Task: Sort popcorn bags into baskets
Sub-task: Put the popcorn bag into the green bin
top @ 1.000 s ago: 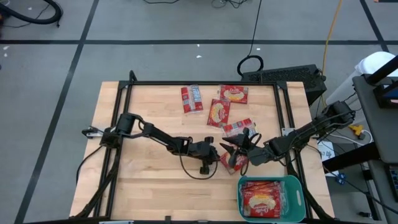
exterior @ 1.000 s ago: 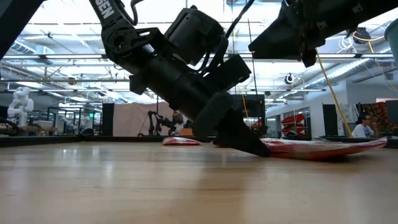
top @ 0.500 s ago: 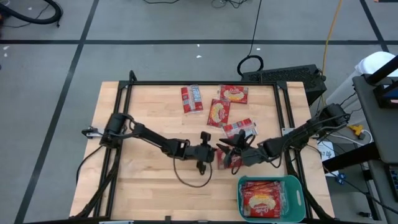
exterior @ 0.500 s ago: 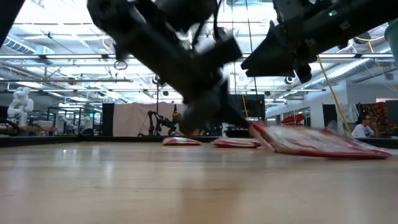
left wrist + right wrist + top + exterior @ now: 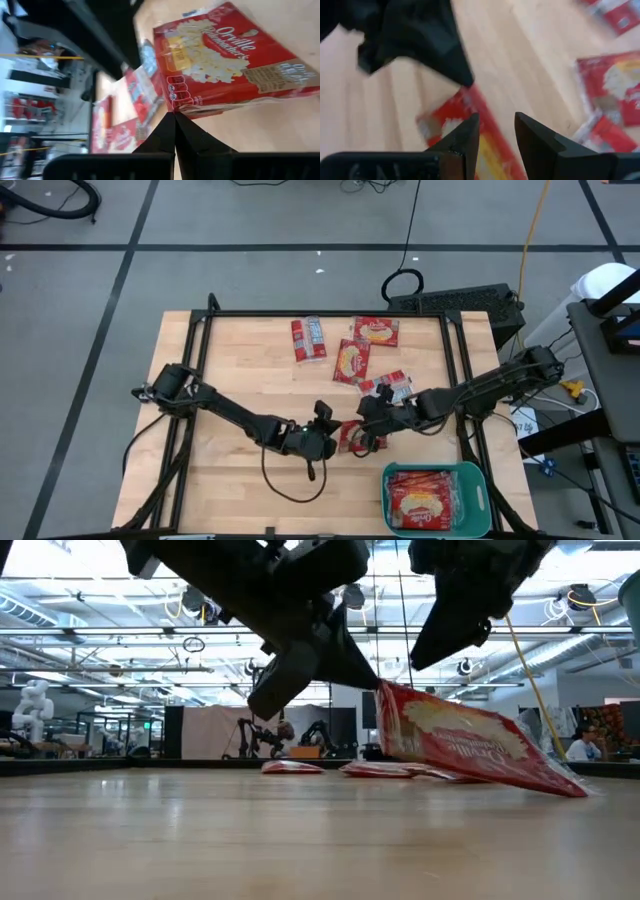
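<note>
Clamped on one edge of a popcorn bag (image 5: 470, 745), my left gripper (image 5: 338, 438) tips that bag up off the table (image 5: 230, 350) near the middle, its other edge down on the wood. My right gripper (image 5: 372, 412) hovers just beside it, fingers apart and holding nothing. By my reckoning the sorting is partway: the teal basket (image 5: 476, 478) at the near right already holds several bags, while four more bags (image 5: 352, 360) lie loose toward the far side, waiting.
</note>
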Action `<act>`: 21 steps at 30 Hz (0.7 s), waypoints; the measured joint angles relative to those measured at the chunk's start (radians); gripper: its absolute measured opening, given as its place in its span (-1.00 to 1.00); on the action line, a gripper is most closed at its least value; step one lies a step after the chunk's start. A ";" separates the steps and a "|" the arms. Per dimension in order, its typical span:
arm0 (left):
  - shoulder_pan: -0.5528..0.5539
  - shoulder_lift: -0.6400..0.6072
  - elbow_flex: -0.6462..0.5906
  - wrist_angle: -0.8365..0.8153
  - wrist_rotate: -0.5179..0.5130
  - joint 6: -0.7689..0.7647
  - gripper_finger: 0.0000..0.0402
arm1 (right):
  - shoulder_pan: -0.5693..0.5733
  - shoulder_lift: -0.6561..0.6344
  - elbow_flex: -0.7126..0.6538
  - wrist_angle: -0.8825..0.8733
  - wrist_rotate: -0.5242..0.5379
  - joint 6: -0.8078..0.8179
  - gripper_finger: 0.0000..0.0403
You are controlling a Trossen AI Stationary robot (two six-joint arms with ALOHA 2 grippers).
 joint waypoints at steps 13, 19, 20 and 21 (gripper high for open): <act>-0.063 -0.001 0.000 0.089 -0.074 0.141 -1.00 | -0.081 0.000 0.102 -0.250 -0.310 -0.140 -0.14; -0.089 -0.001 0.000 0.160 -0.097 0.208 -1.00 | -0.089 0.000 0.102 -0.246 -0.344 -0.217 0.13; -0.092 -0.001 0.000 0.167 -0.103 0.217 -1.00 | -0.089 0.000 0.102 -0.243 -0.352 -0.224 0.15; -0.094 -0.001 0.000 0.169 -0.106 0.220 -1.00 | -0.089 0.000 0.102 -0.239 -0.365 -0.231 0.17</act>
